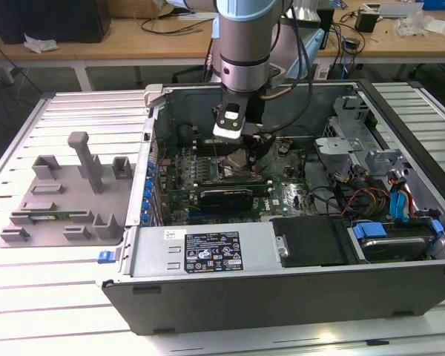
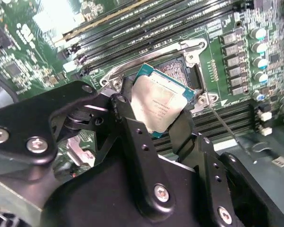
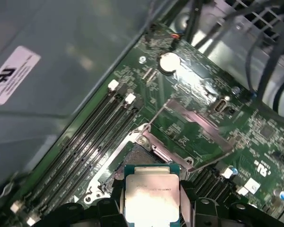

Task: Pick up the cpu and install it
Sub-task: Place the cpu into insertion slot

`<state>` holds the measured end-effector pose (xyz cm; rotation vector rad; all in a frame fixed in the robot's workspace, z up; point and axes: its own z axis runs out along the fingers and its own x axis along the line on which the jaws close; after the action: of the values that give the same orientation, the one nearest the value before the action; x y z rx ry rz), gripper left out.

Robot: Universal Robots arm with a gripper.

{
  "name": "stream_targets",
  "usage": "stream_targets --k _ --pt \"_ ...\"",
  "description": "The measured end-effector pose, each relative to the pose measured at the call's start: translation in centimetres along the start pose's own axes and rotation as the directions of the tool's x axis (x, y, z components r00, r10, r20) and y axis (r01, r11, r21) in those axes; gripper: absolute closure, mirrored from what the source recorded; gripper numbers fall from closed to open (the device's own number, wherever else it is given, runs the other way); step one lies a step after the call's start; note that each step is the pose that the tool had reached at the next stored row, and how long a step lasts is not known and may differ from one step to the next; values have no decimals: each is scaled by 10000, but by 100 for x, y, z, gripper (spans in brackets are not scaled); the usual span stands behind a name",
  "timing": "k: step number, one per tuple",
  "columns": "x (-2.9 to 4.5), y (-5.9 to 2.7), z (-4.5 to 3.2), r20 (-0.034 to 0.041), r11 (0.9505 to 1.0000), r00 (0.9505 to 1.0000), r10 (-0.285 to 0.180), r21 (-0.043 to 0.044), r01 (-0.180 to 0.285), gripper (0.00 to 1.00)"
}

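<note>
My gripper (image 2: 154, 111) is shut on the cpu (image 2: 158, 104), a flat square chip with a silver top and a thin green rim. Black fingers (image 2: 128, 127) clamp its two opposite edges. The cpu (image 3: 151, 194) hangs tilted just above the open socket (image 3: 132, 163) on the motherboard, apart from it. The socket's metal frame (image 3: 199, 130) stands swung open beside it in the first wrist view. In the exterior view my gripper (image 1: 237, 152) is low inside the open computer case, over the socket (image 1: 241, 172).
Memory slots (image 3: 90, 142) run alongside the socket. Case walls (image 1: 152, 148) enclose the board, with cables and drive bays (image 1: 389, 193) at the exterior view's right. A grey fixture tray (image 1: 67, 193) sits at the exterior view's left on the slatted table.
</note>
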<state>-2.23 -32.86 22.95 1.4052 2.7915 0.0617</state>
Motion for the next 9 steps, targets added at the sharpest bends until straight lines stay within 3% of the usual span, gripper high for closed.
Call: stream_targets --k 6,9 --pt "0 0 2 46 9940 9940 1093 -6 -1093 45" --pt "0 0 5 93 9754 9754 2204 -18 -2204 45"
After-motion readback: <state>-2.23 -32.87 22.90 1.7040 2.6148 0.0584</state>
